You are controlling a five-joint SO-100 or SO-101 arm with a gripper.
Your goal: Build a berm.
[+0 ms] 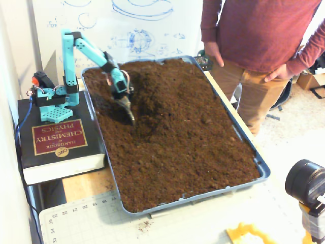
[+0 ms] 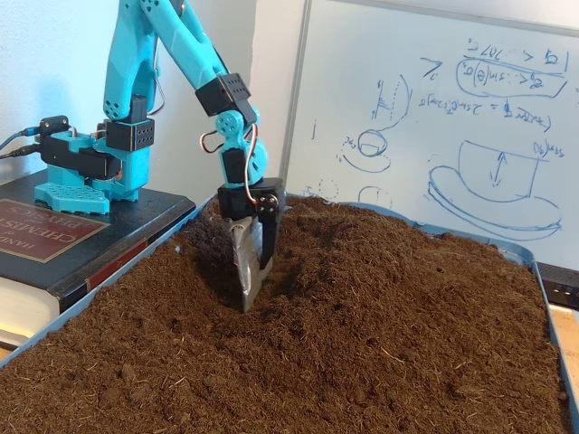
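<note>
A blue tray (image 1: 261,170) is filled with loose dark-brown soil. The berm (image 1: 158,94) is a low raised ridge running through the middle of the soil, and in the other fixed view it rises just right of the gripper (image 2: 366,258). My turquoise arm reaches from the left. Its gripper (image 1: 130,118) points down with the jaws together, and its tip is pushed into a darker hollow (image 1: 119,114) on the left flank of the ridge. The other fixed view shows the grey and black fingers (image 2: 242,262) pressed together above the gripper tip (image 2: 248,303), with nothing visibly held.
The arm's base (image 1: 53,99) stands on a thick chemistry handbook (image 1: 58,140) left of the tray. A person (image 1: 256,46) stands at the tray's far right corner. A whiteboard (image 2: 434,117) is behind. A camera (image 1: 307,185) and a cutting mat (image 1: 86,221) lie in front.
</note>
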